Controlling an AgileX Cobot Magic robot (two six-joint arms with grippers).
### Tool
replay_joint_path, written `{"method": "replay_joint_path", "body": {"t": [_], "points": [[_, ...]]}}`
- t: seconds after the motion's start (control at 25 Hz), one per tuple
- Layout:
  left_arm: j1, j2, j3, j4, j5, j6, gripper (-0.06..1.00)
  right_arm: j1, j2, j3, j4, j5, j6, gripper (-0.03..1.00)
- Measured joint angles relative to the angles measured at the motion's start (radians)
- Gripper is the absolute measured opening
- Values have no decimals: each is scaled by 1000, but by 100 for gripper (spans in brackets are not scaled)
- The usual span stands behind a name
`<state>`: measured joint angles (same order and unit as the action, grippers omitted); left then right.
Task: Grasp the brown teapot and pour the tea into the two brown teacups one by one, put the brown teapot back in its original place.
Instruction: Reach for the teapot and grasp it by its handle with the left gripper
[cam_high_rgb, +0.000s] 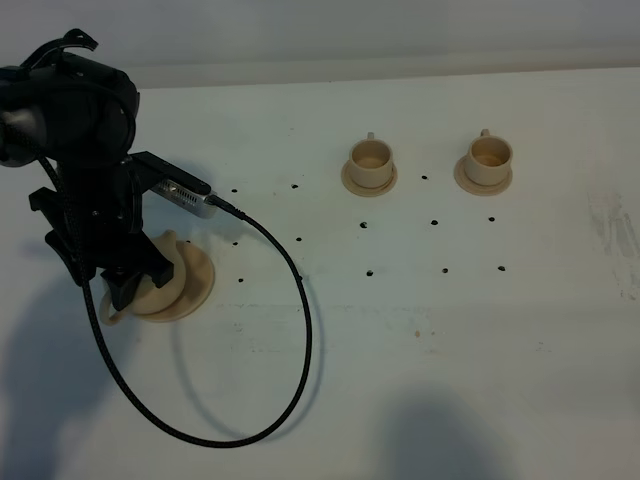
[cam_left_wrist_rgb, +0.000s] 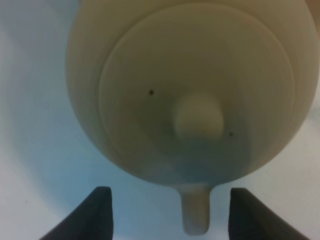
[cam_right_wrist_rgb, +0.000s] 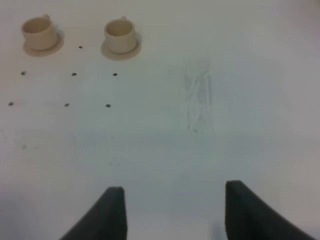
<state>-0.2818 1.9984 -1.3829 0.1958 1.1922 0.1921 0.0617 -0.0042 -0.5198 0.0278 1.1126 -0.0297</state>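
The brown teapot (cam_high_rgb: 162, 287) sits on its wide tan saucer (cam_high_rgb: 203, 278) at the left, mostly hidden under my left arm. Seen from the left wrist, the teapot (cam_left_wrist_rgb: 150, 75) fills the picture, with its lid knob (cam_left_wrist_rgb: 199, 117) facing up and its handle (cam_left_wrist_rgb: 195, 212) edge-on. My left gripper (cam_left_wrist_rgb: 170, 210) is open, its fingers standing either side of that handle with gaps on both sides. The two brown teacups (cam_high_rgb: 370, 156) (cam_high_rgb: 489, 152) stand on small saucers at the back, also visible as teacups (cam_right_wrist_rgb: 39, 31) (cam_right_wrist_rgb: 120, 32) in the right wrist view. My right gripper (cam_right_wrist_rgb: 175, 200) is open over bare table.
A black cable (cam_high_rgb: 300, 330) loops from the left arm across the white table (cam_high_rgb: 480, 340) in front of the teapot. Small black dots (cam_high_rgb: 370, 271) mark the surface between teapot and cups. A scuffed patch (cam_right_wrist_rgb: 200, 100) lies right of the cups.
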Motion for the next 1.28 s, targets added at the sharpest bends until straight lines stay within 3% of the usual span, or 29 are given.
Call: {"method": "replay_joint_path", "body": {"t": [1.28], "points": [[0,0,0,7,0,-7,48,0,0,0,0,0,0,43]]}}
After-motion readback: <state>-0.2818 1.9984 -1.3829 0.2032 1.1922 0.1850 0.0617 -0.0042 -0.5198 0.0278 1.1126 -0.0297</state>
